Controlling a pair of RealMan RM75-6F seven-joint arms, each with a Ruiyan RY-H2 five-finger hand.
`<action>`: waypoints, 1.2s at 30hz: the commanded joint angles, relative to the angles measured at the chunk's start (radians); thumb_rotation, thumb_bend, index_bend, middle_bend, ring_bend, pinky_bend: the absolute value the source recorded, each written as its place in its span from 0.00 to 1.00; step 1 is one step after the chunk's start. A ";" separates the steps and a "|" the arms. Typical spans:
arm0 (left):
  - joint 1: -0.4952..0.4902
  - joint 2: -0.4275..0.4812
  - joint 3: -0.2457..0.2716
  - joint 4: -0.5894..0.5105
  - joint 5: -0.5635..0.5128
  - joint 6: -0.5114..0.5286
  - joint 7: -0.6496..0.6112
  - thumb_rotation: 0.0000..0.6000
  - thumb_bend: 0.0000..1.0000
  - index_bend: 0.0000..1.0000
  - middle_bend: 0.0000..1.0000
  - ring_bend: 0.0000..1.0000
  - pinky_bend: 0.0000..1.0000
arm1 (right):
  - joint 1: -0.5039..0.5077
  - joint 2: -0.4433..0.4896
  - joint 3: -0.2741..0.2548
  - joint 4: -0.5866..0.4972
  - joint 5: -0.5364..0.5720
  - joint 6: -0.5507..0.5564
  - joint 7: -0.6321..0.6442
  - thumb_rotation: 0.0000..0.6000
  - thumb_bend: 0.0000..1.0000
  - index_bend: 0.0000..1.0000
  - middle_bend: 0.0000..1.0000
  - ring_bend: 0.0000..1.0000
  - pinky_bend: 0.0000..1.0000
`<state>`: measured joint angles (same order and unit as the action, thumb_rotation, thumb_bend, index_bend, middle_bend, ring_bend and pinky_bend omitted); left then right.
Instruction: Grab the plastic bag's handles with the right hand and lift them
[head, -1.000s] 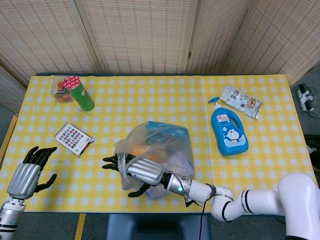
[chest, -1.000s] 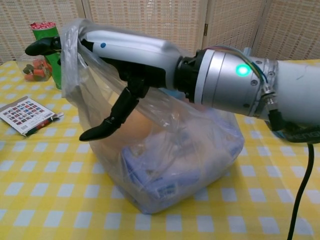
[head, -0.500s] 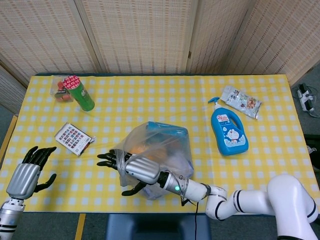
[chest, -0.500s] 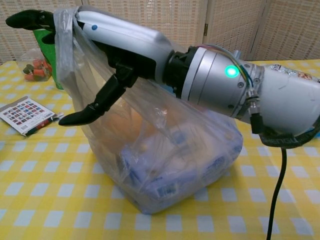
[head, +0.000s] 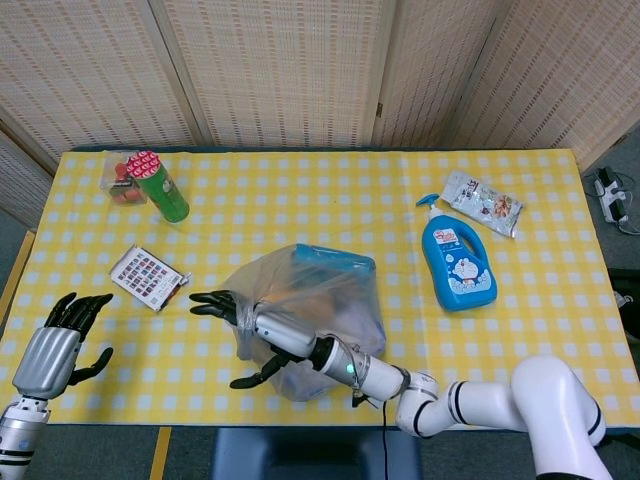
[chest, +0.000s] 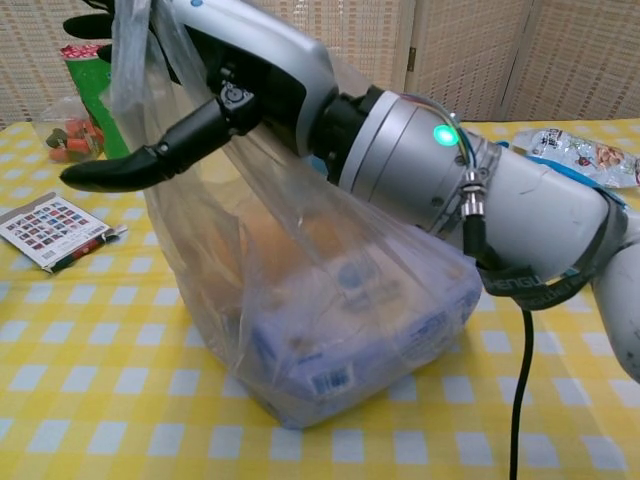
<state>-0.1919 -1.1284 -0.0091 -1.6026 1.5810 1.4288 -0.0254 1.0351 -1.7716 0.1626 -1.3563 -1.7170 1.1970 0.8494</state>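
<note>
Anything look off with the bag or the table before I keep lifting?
One thing: the right hand has the plastic bag's handle looped over outstretched fingers rather than gripped, so it might slip off. The bag bottom sits on the table, nothing spilled. The blue bottle lies flat.

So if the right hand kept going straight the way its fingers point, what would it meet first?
Probably nothing on the table: the right hand points toward the table's left edge, passing over the printed card packet.

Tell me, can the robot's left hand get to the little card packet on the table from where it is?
Probably yes. The left hand is open near the table's edge, and the card packet lies apart from it with only bare tablecloth between.
</note>
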 joint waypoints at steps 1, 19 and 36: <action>0.000 0.000 0.000 0.001 0.000 -0.001 -0.001 1.00 0.38 0.14 0.20 0.18 0.11 | 0.016 0.010 0.012 -0.017 0.057 -0.050 0.144 1.00 0.20 0.00 0.00 0.00 0.00; -0.004 -0.004 -0.001 0.002 -0.005 -0.011 0.002 1.00 0.38 0.14 0.20 0.18 0.11 | 0.029 0.072 0.047 -0.062 0.103 -0.072 0.481 1.00 0.20 0.00 0.00 0.00 0.00; -0.006 -0.004 0.000 0.003 -0.005 -0.015 -0.001 1.00 0.38 0.14 0.20 0.18 0.11 | 0.026 0.150 0.082 -0.101 0.174 -0.138 1.079 1.00 0.20 0.13 0.23 0.31 0.37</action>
<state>-0.1982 -1.1324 -0.0091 -1.5994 1.5760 1.4134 -0.0258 1.0664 -1.6436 0.2324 -1.4437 -1.5680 1.0762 1.8512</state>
